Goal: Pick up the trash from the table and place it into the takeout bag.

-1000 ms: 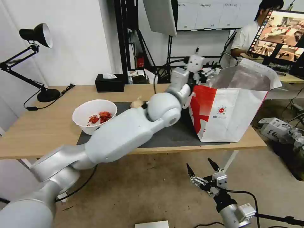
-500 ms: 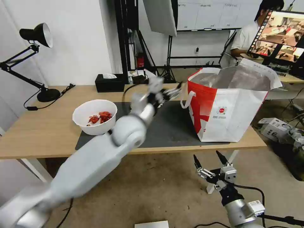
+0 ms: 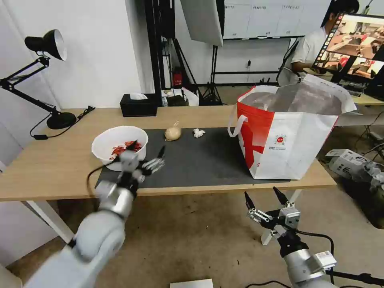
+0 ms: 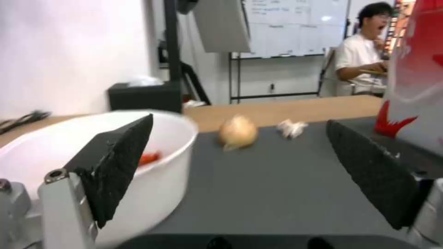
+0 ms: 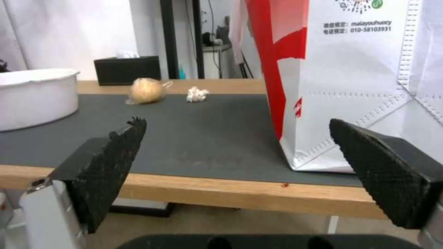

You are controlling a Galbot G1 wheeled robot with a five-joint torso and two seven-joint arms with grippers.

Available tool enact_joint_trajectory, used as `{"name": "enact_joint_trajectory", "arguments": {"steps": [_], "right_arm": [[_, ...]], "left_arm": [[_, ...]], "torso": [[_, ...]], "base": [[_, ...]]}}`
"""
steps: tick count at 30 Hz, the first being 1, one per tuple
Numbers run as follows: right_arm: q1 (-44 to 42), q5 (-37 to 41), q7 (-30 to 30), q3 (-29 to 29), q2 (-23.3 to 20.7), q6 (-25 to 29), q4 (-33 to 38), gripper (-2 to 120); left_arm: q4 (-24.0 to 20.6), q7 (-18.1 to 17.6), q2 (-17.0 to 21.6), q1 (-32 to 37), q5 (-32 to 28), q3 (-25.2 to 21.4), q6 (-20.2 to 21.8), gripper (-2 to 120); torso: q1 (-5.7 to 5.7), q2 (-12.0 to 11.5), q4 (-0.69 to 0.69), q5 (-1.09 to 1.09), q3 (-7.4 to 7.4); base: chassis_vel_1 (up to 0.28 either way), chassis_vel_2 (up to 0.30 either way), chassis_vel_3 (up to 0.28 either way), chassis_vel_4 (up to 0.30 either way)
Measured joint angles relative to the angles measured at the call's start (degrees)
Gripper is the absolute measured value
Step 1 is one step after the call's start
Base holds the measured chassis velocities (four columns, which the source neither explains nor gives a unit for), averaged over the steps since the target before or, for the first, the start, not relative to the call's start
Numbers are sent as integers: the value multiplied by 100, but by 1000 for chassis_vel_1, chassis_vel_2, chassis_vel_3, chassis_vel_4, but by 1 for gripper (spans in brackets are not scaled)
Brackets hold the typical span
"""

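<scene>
Your left hand (image 3: 146, 154) is moving quickly above the near edge of the surface (image 3: 48, 168), fingers spread wide and empty, right beside the white bowl (image 3: 119, 147) of red shellfish scraps. In the left wrist view one finger (image 4: 115, 162) overlaps the bowl's rim while the other stands out over the dark mat (image 3: 208, 160); whether it touches the bowl you cannot tell. That level pose suits taking the bowl by its wall, but the bowl is not in hand.

The beige pouch (image 3: 173, 133) and the crumpled tissue (image 3: 199, 133) lie side by side but apart on the far part of the mat, between the bowl and the takeout bag (image 3: 288, 136). The bag stands upright at the right end of the surface, mouth open and foil lining showing, likely placed there so either arm can drop things in.

Your right hand (image 3: 266, 199) is held above the height of the surface edge in front of the bag, fingers spread, holding nothing.

The bag's inside is hidden, so what it holds you cannot say.
</scene>
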Motion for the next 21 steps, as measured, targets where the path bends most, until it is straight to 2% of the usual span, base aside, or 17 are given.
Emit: {"name": "enact_joint_trajectory", "arguments": {"steps": [3, 10, 21], "right_arm": [[-57, -10, -4, 3, 4, 16, 48, 100], [-115, -210, 54, -3, 55, 17, 76, 100], [-133, -383, 111, -16, 164, -19, 59, 100]], "left_arm": [[-38, 305, -307, 770, 342, -508, -315, 100], [-95, 287, -601, 1383, 813, -930, -354, 100], [-185, 115, -878, 1865, 988, -1045, -157, 100]], "torso": [[0, 0, 0, 0, 0], [0, 0, -2, 0, 0], [1, -1, -1, 0, 1]], "base": [[0, 0, 0, 0], [0, 0, 0, 0], [0, 0, 0, 0]]}}
